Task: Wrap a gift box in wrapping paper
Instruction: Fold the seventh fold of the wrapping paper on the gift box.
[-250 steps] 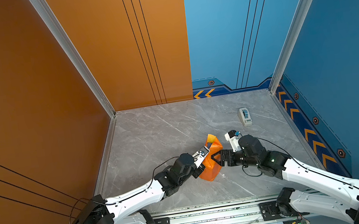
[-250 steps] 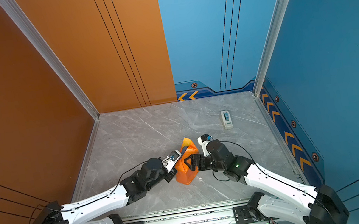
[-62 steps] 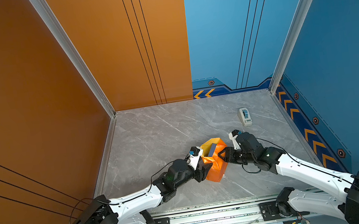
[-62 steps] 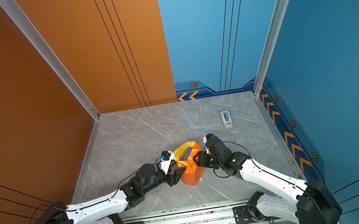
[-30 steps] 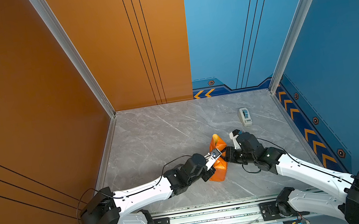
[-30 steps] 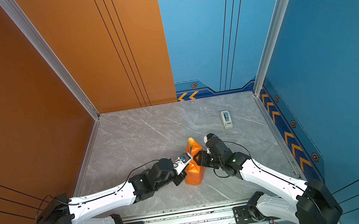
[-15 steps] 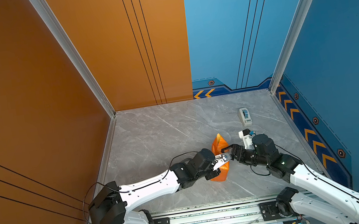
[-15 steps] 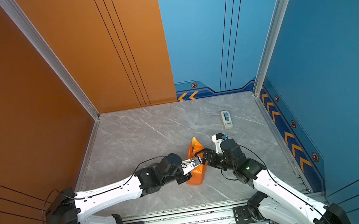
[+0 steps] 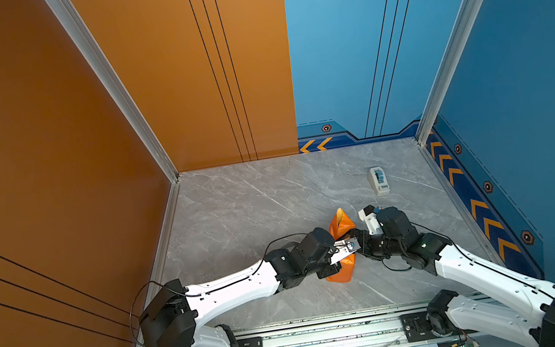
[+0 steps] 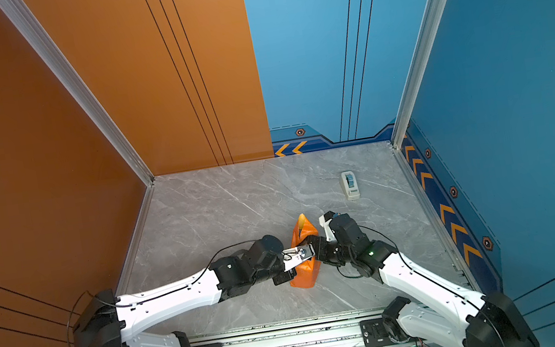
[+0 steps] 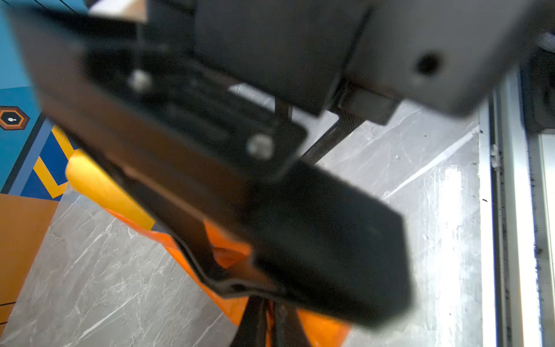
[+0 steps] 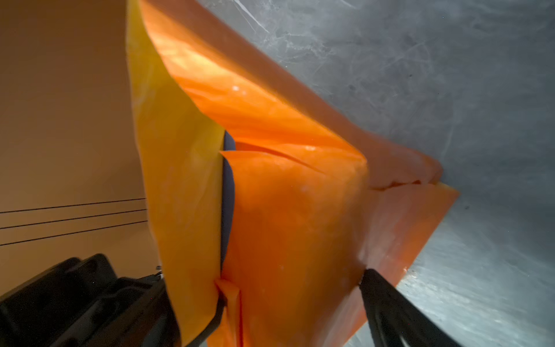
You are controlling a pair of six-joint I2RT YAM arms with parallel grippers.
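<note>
Now our left gripper (image 9: 347,247) pinches creased orange-yellow wrapping paper (image 9: 340,225); our right gripper (image 12: 295,288) gapes wide around the paper-covered navy cardboard gift box (image 12: 227,186).

Obstruction: left gripper (image 9: 348,247) and right gripper (image 9: 355,240) meet at the wrapping paper (image 9: 340,224) bundle, closing off both its flanks. Tape dispenser (image 9: 377,180) stands well apart. Far and left tabletop (image 9: 236,206) lies open.
</note>
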